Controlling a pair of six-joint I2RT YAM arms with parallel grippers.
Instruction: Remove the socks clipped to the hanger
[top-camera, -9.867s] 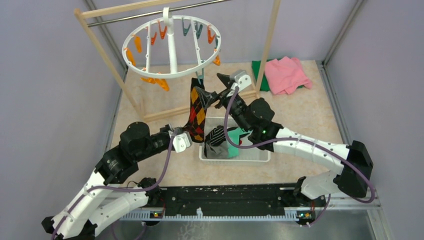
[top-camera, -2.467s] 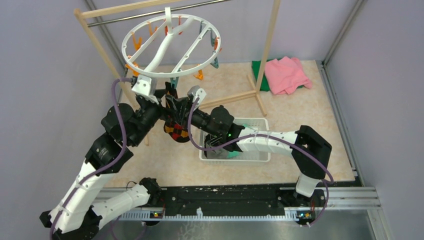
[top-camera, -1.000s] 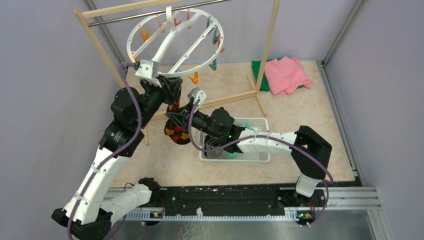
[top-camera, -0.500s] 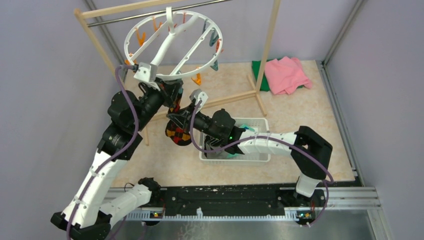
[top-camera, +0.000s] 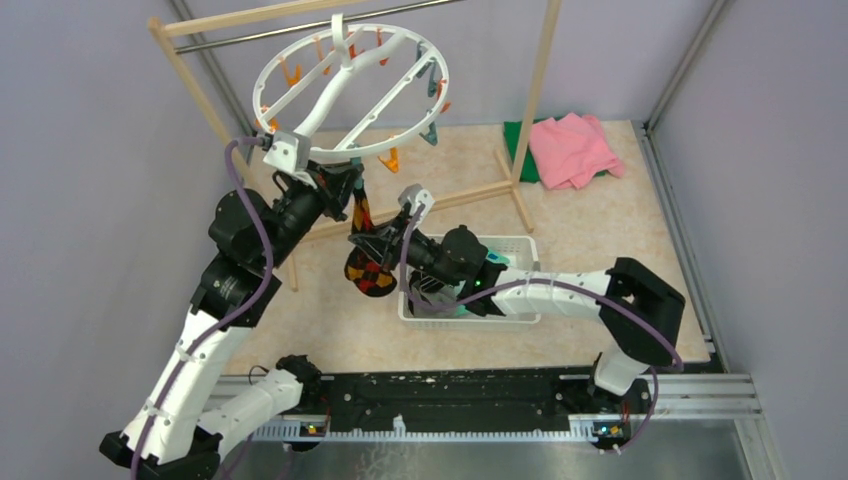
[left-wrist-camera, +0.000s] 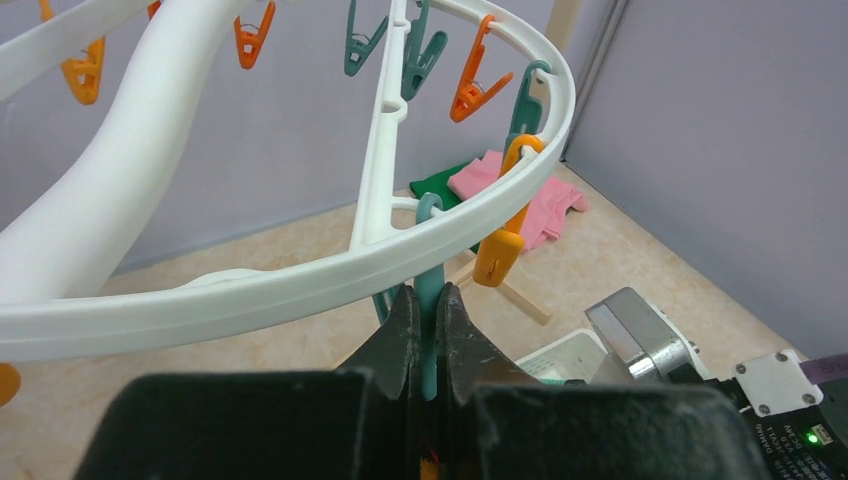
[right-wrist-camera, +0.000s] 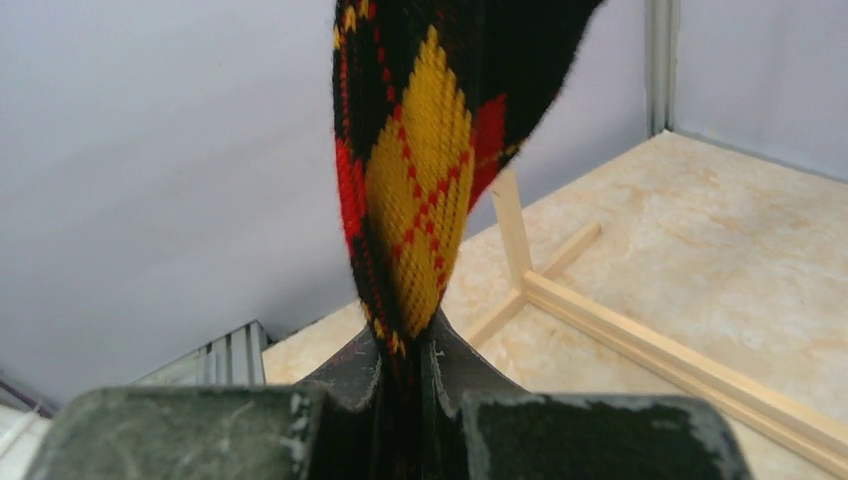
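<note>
The white ring hanger (top-camera: 335, 92) hangs tilted from the rack's rail, with orange and teal clips round its rim. One red-black-orange argyle sock (top-camera: 368, 272) dangles below its near edge. My left gripper (top-camera: 345, 190) is right under the rim, shut on the teal clip (left-wrist-camera: 428, 330) that the sock hangs from. In the left wrist view the rim (left-wrist-camera: 300, 285) crosses just above my left gripper (left-wrist-camera: 427, 295). My right gripper (top-camera: 368, 240) is shut on the sock lower down. In the right wrist view the fabric (right-wrist-camera: 420, 200) rises out of my right gripper (right-wrist-camera: 405, 340).
A white slotted basket (top-camera: 520, 245) beside the right arm holds dark and teal socks (top-camera: 440, 290). The wooden rack's post (top-camera: 535, 90) and its foot bar (top-camera: 470, 195) stand behind. Pink cloth (top-camera: 572, 148) and green cloth (top-camera: 518, 135) lie at the back right.
My left gripper has shut on the teal clip under the rim. The right gripper has come down and shut on the sock. The hanger has tipped a little.
</note>
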